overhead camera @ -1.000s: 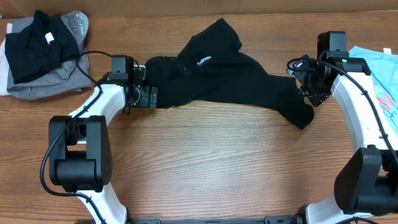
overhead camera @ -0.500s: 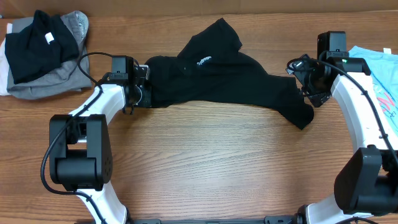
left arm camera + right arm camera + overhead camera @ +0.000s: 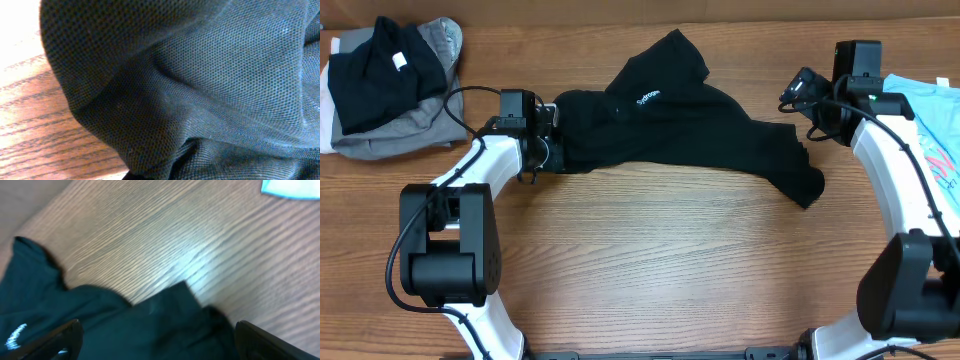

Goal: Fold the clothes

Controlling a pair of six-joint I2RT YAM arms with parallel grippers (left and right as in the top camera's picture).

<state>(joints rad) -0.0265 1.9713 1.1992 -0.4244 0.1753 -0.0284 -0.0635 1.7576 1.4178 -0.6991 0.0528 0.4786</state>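
The left claw meets one end of the shirt, shut on the fabric; the right claw hangs spread near the other.

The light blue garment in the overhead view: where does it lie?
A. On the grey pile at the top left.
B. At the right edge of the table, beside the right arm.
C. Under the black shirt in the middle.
B: the light blue garment lies at the right edge of the table beside the right arm, far from the grey pile and the black shirt.
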